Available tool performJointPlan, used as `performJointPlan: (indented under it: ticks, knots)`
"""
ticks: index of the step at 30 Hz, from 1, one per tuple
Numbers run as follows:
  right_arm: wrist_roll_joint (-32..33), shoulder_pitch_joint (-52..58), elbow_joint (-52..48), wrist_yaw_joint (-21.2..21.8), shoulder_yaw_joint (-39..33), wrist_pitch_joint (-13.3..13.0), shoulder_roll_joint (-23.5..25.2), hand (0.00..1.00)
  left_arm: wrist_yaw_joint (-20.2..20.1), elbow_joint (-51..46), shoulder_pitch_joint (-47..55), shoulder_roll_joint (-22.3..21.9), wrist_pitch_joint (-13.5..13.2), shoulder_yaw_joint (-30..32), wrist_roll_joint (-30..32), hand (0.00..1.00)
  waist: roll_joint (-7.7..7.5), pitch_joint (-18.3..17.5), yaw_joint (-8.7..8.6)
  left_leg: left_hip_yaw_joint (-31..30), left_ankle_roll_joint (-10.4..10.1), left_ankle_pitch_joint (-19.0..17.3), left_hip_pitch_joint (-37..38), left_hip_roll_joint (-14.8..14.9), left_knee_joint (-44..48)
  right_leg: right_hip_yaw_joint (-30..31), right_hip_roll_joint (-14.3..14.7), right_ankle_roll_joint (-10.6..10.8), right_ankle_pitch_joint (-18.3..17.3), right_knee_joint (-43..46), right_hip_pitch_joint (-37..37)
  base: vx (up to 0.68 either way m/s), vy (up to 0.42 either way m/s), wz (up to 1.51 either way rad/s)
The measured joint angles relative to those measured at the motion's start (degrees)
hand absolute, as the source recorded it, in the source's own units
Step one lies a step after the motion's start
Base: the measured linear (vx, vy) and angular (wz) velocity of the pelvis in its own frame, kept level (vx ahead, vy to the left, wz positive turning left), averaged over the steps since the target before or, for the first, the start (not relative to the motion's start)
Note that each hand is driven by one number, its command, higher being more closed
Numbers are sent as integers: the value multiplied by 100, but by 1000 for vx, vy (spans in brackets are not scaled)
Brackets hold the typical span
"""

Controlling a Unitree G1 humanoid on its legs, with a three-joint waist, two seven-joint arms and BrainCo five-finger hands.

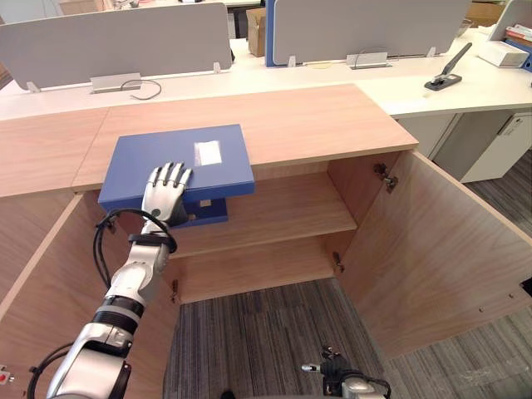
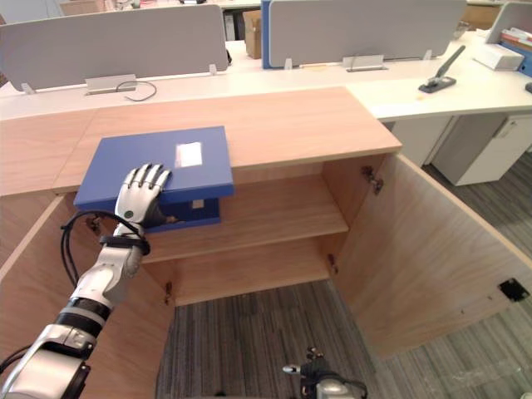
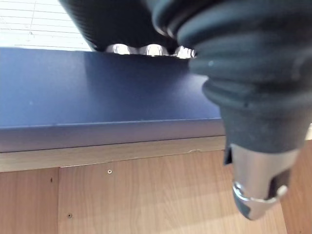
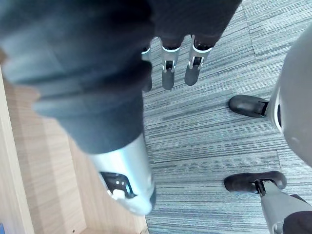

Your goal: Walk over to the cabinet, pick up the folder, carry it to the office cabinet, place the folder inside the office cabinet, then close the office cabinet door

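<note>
1. The blue folder lies flat on the wooden top of the cabinet, at about 10 o'clock from the middle of the head view. Its near edge juts out past the cabinet's front lip, and a white label sits on its cover toward 1 o'clock.
2. The left hand rests on the folder's near edge, at the folder's 6 o'clock. Its fingers are spread and laid straight over the cover – not curled round it. In the left wrist view the thumb hangs below the folder's edge, apart from it, in front of the wood.
3. The right hand hangs low at 6 o'clock of the head view, above the striped grey carpet. Its fingers point down, relaxed, and it holds nothing.
4. Both cabinet doors stand open – the right door swung out toward 4 o'clock, the left door toward 8 o'clock. Inside, one shelf crosses the cabinet.
5. Behind the cabinet, at 12 o'clock, a white desk carries grey dividers.
</note>
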Motion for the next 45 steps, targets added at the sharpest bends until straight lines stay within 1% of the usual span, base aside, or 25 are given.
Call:
performJointPlan:
  ticks: [4,5,9,14,17,24,29,33,34,36,37,38,39,40,41,42,43,45]
  knots:
    - [1,10,0,6,0,-11,-60,0,-5,189,-138,60,2,1,-43,0,33,-1,1,74,-14,-19,0,9,0,98,13,-3,-1,1,-37,-4,9,-9]
    - [3,14,-1,6,0,-17,-64,0,-5,210,-144,89,-4,0,-42,100,40,-7,1,95,-17,-22,-1,12,0,118,16,-3,0,4,-57,-2,12,-16]
    - [3,89,-91,7,-4,-48,-129,0,61,338,-331,157,-20,0,-41,100,64,-22,-7,123,-25,-30,-3,17,2,140,23,-6,-3,4,-72,-1,1,-4]
    - [7,98,-95,7,-11,-64,-163,0,112,424,-509,289,-20,-2,-17,100,101,-44,-76,129,-28,-32,4,24,2,140,31,-9,-5,3,-71,0,0,0]
    - [27,99,-96,7,-11,-78,-163,0,128,460,-531,450,-42,-28,71,100,123,-59,-139,138,-28,-32,11,31,2,149,37,-9,-5,4,-70,-10,2,-1]
    - [33,101,-95,7,-10,-100,-210,0,130,669,-770,694,-62,-240,195,100,139,-70,-159,156,-34,-36,20,46,2,171,50,-9,-4,2,-71,0,0,0]
    - [35,130,-87,7,-10,-101,-273,0,153,813,-827,708,-50,-254,223,100,144,-73,-175,162,-40,-40,28,49,2,175,55,-10,-4,-5,-49,0,0,0]
    - [50,168,-87,5,-10,-108,-300,0,177,766,-842,652,38,-207,212,100,149,-77,-194,155,-40,-40,30,48,2,174,56,-10,-4,-7,-24,-2,1,1]
    - [50,185,-86,4,-11,-108,-310,0,170,460,-800,498,121,-49,204,100,148,-76,-171,141,-39,-40,20,44,2,172,52,-11,-5,-6,-37,0,0,4]
    - [50,196,-87,-6,-36,-108,-311,0,184,-641,-513,-46,329,444,101,100,147,-76,-131,123,-38,-39,-5,26,1,153,34,-11,-5,-5,-43,0,0,4]
    - [50,205,-85,-6,-95,-108,-308,0,189,-1044,-405,-272,376,574,53,100,148,-77,-118,110,-38,-39,-18,24,1,151,25,-11,-7,1,-51,0,0,8]
    - [52,206,-57,-45,-273,-108,-281,0,263,-1891,-165,-791,478,750,-45,100,159,-86,-56,76,-38,-39,-72,25,1,127,7,-13,-28,41,-107,1,5,8]
    - [56,201,-31,-108,-432,-105,-259,0,382,-2482,3,-1174,552,776,-111,100,170,-87,-7,57,-37,-38,-112,23,1,118,-7,-11,-47,97,-169,10,17,8]
    - [114,197,19,-193,-550,-101,-254,0,516,-3103,250,-1652,548,768,-256,100,176,-85,37,40,-36,-38,-121,17,1,116,-19,-15,-62,133,-190,23,25,4]
    - [222,200,21,-267,-666,-98,-235,0,639,-3575,486,-2025,492,766,-398,100,181,-90,51,3,-36,-38,-104,11,1,113,-26,-15,-87,170,-183,0,0,0]
    - [249,200,21,-300,-673,-97,-213,0,710,-3757,583,-2167,458,769,-490,100,188,-94,55,-9,-36,-38,-100,11,1,113,-27,-15,-98,187,-185,0,0,0]
    - [274,201,21,-337,-672,-99,-213,0,818,-4009,717,-2377,377,782,-714,100,207,-106,82,-14,-36,-37,-98,11,1,109,-26,-20,-112,212,-193,0,0,0]
    - [367,206,13,-354,-667,-99,-212,0,861,-4333,905,-2581,181,931,-1263,100,244,-130,128,-19,-35,-36,-95,19,0,109,-18,-28,-127,253,-210,-20,1,0]
